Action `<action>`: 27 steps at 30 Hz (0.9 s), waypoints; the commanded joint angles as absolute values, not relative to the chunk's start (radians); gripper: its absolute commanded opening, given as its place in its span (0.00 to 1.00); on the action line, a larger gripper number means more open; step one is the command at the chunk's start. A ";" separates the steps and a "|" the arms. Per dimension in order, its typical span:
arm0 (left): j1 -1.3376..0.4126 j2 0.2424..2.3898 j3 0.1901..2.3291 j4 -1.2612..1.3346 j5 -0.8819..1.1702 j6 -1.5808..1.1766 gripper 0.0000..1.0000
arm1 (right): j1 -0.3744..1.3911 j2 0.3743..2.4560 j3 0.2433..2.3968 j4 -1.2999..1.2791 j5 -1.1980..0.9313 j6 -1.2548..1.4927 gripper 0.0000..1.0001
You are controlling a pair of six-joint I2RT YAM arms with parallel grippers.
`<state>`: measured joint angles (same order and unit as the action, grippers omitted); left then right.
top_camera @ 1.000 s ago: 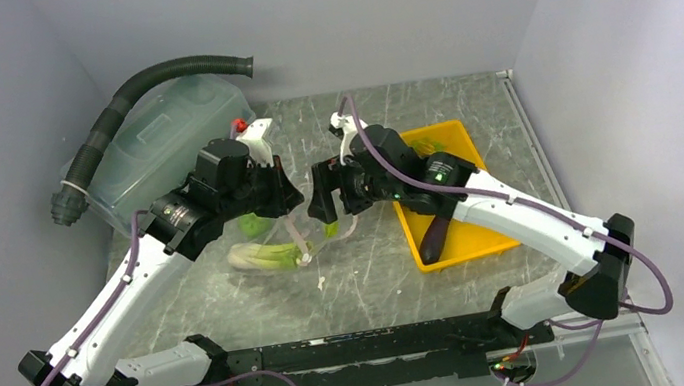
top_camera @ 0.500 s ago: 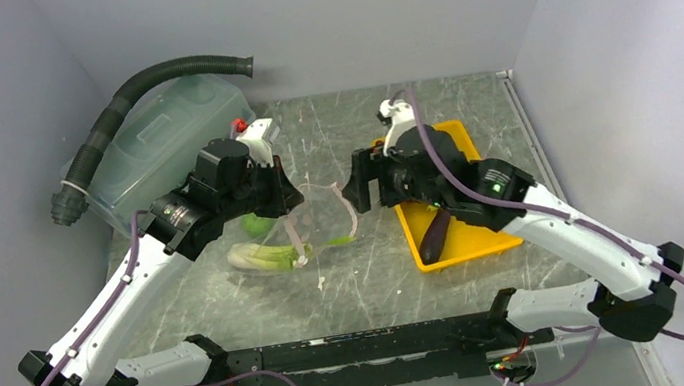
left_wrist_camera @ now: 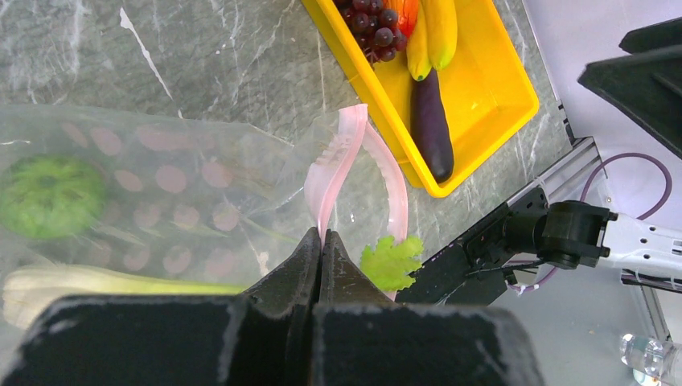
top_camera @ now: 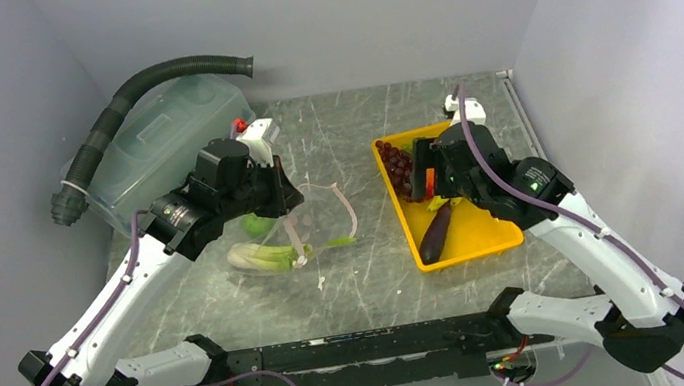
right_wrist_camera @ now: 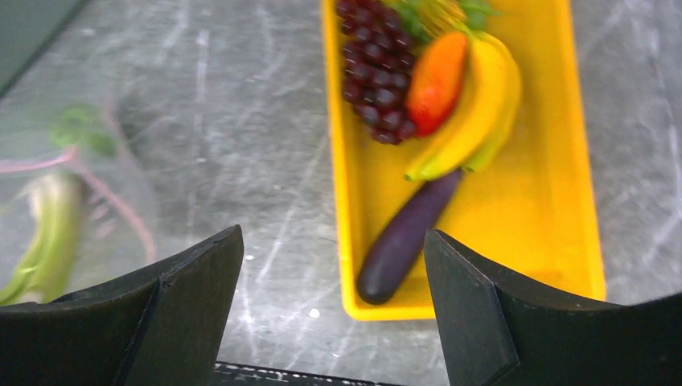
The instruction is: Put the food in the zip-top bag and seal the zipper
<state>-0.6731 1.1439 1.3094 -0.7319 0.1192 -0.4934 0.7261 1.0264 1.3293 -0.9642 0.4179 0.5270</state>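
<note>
The clear zip-top bag (top_camera: pixel 313 227) lies mid-table. My left gripper (top_camera: pixel 291 205) is shut on its pinkish zipper strip (left_wrist_camera: pixel 342 153), holding the mouth open. Inside lie a round green vegetable (left_wrist_camera: pixel 50 195) and pale celery (left_wrist_camera: pixel 96 281). A leafy green piece (left_wrist_camera: pixel 391 261) sits at the mouth. My right gripper (top_camera: pixel 421 170) is open and empty, over the yellow tray (right_wrist_camera: pixel 555 225). The tray holds the eggplant (right_wrist_camera: pixel 406 237), bananas (right_wrist_camera: pixel 474 112), red-orange pepper (right_wrist_camera: pixel 437 80) and grapes (right_wrist_camera: pixel 374 80).
A large translucent lidded tub (top_camera: pixel 159 143) with a black corrugated hose (top_camera: pixel 133 96) stands at the back left. Grey walls close in the left, back and right. The tray sits near the right wall.
My right gripper has pulled back from the bag mouth to the right and now hangs over the tray. The leafy piece stays at the mouth. The left gripper has not moved.
</note>
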 commanded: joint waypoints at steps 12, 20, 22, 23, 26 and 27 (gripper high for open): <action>-0.676 1.102 1.335 -0.740 0.119 -0.501 0.00 | 0.441 1.109 1.189 -0.831 0.290 0.496 0.82; -0.676 1.100 1.338 -0.751 0.112 -0.493 0.00 | 0.346 1.263 1.196 -0.706 0.201 0.464 0.73; -0.675 1.101 1.336 -0.754 0.110 -0.491 0.00 | 0.321 1.297 1.196 -0.682 0.194 0.454 0.71; -0.676 1.101 1.336 -0.756 0.108 -0.490 0.00 | 0.308 1.314 1.198 -0.674 0.183 0.450 0.69; -0.676 1.103 1.342 -0.767 0.099 -0.484 0.00 | 0.277 1.358 1.199 -0.650 0.159 0.450 0.67; -0.676 1.103 1.343 -0.768 0.099 -0.482 0.00 | 0.272 1.373 1.196 -0.640 0.151 0.451 0.67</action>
<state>-0.6731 1.1229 1.3094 -0.7723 0.1146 -0.4911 0.3004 1.3430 1.1862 -0.7261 0.1959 0.4694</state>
